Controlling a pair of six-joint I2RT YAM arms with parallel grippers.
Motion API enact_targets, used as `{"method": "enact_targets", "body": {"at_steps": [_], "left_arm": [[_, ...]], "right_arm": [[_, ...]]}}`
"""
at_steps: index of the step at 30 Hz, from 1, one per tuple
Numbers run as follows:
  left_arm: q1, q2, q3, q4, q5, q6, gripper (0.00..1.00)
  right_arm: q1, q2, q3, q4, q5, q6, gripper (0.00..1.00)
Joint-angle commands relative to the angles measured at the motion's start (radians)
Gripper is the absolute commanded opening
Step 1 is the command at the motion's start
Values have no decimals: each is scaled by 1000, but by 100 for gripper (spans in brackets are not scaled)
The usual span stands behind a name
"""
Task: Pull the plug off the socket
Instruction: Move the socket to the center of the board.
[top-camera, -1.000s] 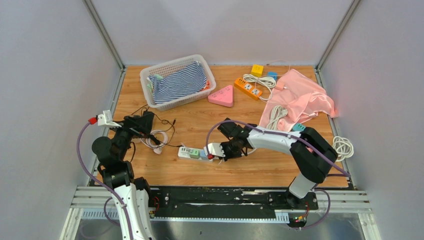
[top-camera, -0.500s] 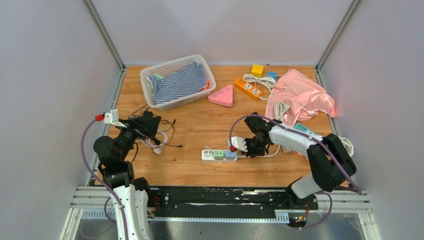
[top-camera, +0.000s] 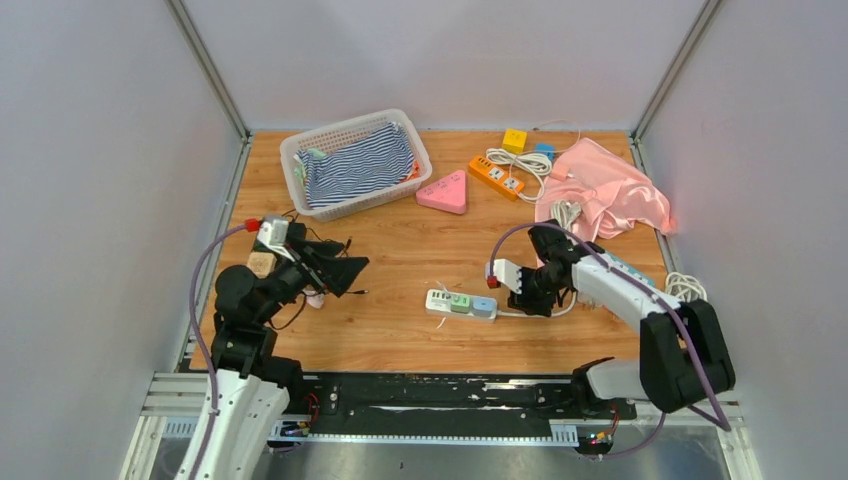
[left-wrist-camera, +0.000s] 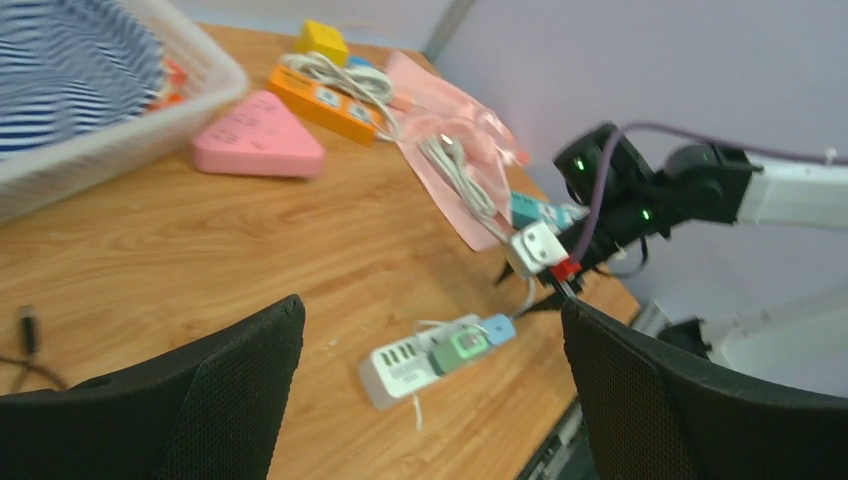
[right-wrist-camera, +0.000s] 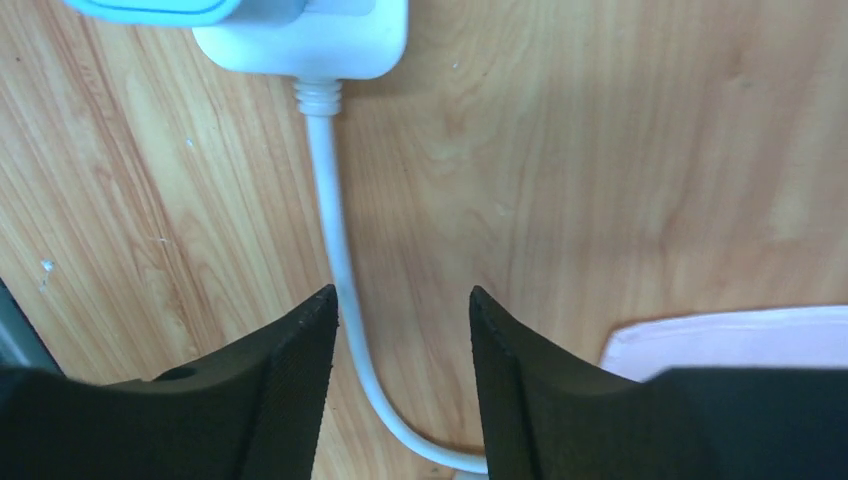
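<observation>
A white power strip (top-camera: 445, 299) lies on the wooden table at centre front, with a green plug (top-camera: 460, 302) and a blue plug (top-camera: 484, 308) seated in it. The left wrist view shows the strip (left-wrist-camera: 405, 368), the green plug (left-wrist-camera: 462, 345) and the blue plug (left-wrist-camera: 500, 327). My right gripper (top-camera: 527, 299) is open just right of the strip's cord end (right-wrist-camera: 300, 40). The white cord (right-wrist-camera: 335, 250) runs between the fingers of the right gripper (right-wrist-camera: 403, 300). My left gripper (top-camera: 345, 270) is wide open and empty, left of the strip, which sits between its fingers in its own view (left-wrist-camera: 432, 303).
A white basket (top-camera: 290, 150) with striped cloth stands at the back left. A pink triangular strip (top-camera: 445, 192), an orange strip (top-camera: 497, 177), a yellow cube (top-camera: 515, 139) and pink cloth (top-camera: 605, 195) lie at the back right. Black cables (top-camera: 300, 222) lie left, and a coiled white cord (top-camera: 685, 290) lies right.
The power strip has slid to the right across the table together with my right gripper. My left gripper has swung right and forward, toward the strip.
</observation>
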Motion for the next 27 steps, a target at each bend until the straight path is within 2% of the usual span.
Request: {"method": "enact_targets", "body": {"at_steps": [1,4,8,11,15,16,21,27], "left_arm": [[-234,66,17,-9,-141,73,100],[-376,127,31,-7,-213,122,100],[-507,197,39,12,-269,171,100],[-534,242,14,82,-264,165,100],[-554,277,-3,106,-236,207,100],[-561,279,-10,121,-221,225,100],[-631,307,-83,340,-119,301,100],[-802,350,-146,500,-97,580,100]], "right_arm": [[-16,-118,27,-58,-50,11,60],[-16,-179,82,-114,-102,11,69],[-16,-225,192,-251,-273,-36,74],[-17,-251,248,-309,-474,-54,76],[-14,-256,239,-309,-745,-105,86],[-14,-244,237,-309,-774,-114,87],[13,-146,226,-275,-696,-59,87],[57,-112,178,-103,-523,115,86]]}}
